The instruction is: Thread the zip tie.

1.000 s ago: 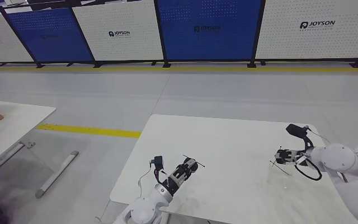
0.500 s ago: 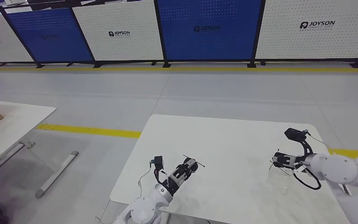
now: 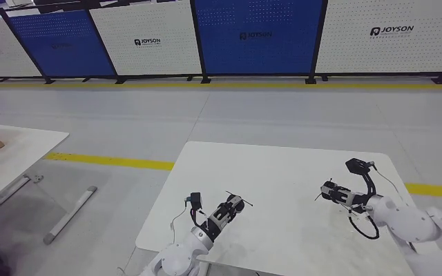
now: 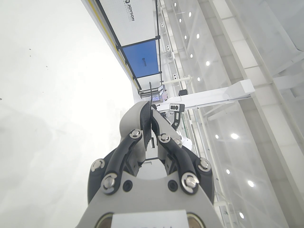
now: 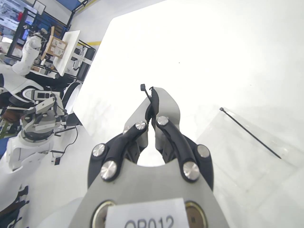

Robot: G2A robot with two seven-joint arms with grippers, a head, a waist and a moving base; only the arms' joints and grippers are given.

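From above, the left end effector (image 3: 235, 202) sits over the near edge of the table (image 3: 276, 165). It is closed on a tie (image 3: 244, 201) that runs crosswise through its tips and sticks out on both sides. It has not shifted in the last second. The right end effector (image 3: 329, 190) has travelled across the table toward the left one, though the two are still well apart. It seems to carry a second tie, but from up here that is only a dark sliver at its tips, so we would not swear to it.

In the left wrist view, the left end effector's pads are pressed together on the tie. Its thin strap pokes straight out beyond the tips.

In the right wrist view, the right end effector is fully closed too. It pinches the second tie (image 5: 145, 92) just under its head, which stands free just past the tips. A spare tie (image 5: 250, 133) lies flat on a clear sheet (image 5: 237, 162), off to one side of this end effector and apart from it.

We judge that picking up is done and the approach is under way. Strap end and head have yet to meet and line up, so the threading itself has not begun.
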